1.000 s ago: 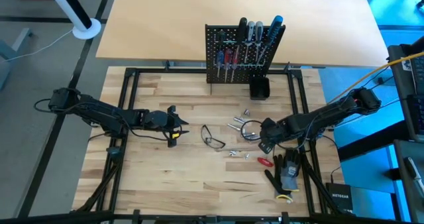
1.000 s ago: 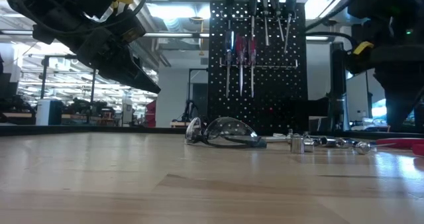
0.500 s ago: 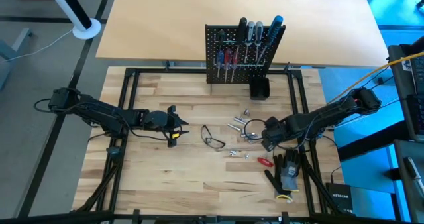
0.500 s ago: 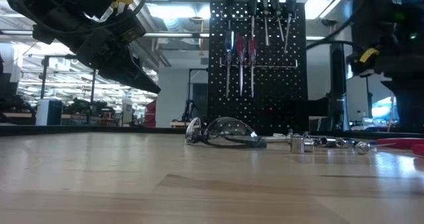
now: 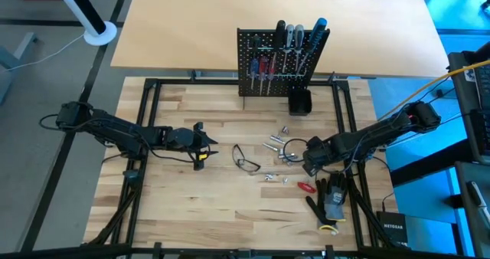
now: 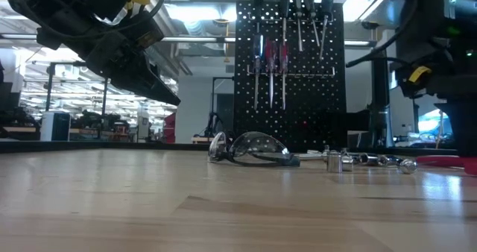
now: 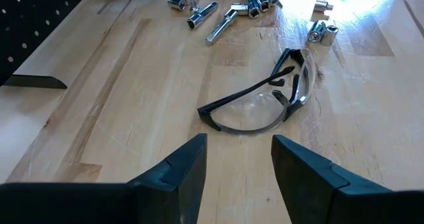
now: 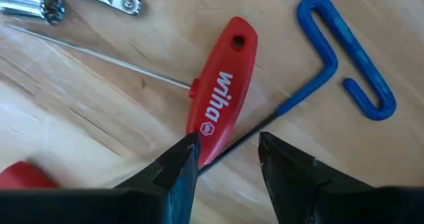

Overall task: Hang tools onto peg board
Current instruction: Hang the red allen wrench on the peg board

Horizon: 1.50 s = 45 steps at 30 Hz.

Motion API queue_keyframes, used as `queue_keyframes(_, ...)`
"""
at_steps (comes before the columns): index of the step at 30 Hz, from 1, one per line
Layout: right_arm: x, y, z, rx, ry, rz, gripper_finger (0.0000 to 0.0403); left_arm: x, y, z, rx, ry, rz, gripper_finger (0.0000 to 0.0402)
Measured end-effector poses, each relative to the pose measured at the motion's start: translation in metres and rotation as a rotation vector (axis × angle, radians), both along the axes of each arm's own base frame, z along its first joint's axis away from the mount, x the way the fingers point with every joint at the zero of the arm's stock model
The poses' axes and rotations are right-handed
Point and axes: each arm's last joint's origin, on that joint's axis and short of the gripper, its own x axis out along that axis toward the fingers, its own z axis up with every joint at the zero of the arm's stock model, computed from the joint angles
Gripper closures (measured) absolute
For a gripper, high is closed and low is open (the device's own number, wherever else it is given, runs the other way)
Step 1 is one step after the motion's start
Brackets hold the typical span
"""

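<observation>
The black peg board [image 5: 272, 67] stands upright at the table's far side, with several screwdrivers [image 5: 285, 48] hanging on it; it also shows in the low view [image 6: 291, 110]. A red T-handle tool [image 8: 218, 101] with a thin metal shaft [image 8: 99, 61] and a blue-handled hex key [image 8: 344, 58] lie flat on the table. My right gripper [image 8: 228, 151] is open just above them, at the table's right [image 5: 308, 164]. The red handle's end and the blue key's dark shaft [image 8: 285, 108] lie between its fingers. My left gripper [image 7: 238, 164] is open and empty at the table's left [image 5: 200, 145].
Clear safety glasses [image 5: 245, 159] lie mid-table, ahead of my left gripper [image 7: 265, 101]. Loose metal sockets and bits [image 5: 277, 148] lie beside my right gripper. A small black cup [image 5: 299, 102] stands by the board. Black gloves [image 5: 333, 199] and a small red piece [image 5: 306, 187] lie near right.
My right gripper has gone down toward the table and a little toward the table's right edge, still open.
</observation>
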Motion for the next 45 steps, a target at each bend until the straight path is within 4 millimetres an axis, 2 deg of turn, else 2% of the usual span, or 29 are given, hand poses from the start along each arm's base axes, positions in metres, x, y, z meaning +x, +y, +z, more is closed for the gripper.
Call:
queue_keyframes(25, 0.014, 0.007, 0.001, 0.123, -0.134, 0.009, 0.0242, 0.000, 0.000, 0.000, 0.000, -0.001, -0.001, 0.0242)
queue_keyframes(35, 0.025, 0.008, -0.015, 0.059, -0.096, 0.006, 0.0242, 0.000, 0.000, 0.000, 0.003, 0.001, -0.002, 0.0242)
queue_keyframes(42, 0.026, 0.007, -0.018, 0.007, -0.092, 0.006, 0.0243, 0.000, 0.000, 0.000, 0.003, -0.001, 0.000, 0.0242)
queue_keyframes(45, 0.026, 0.007, -0.018, -0.013, -0.090, 0.026, 0.0260, 0.000, 0.000, 0.000, 0.003, -0.001, 0.001, 0.0242)
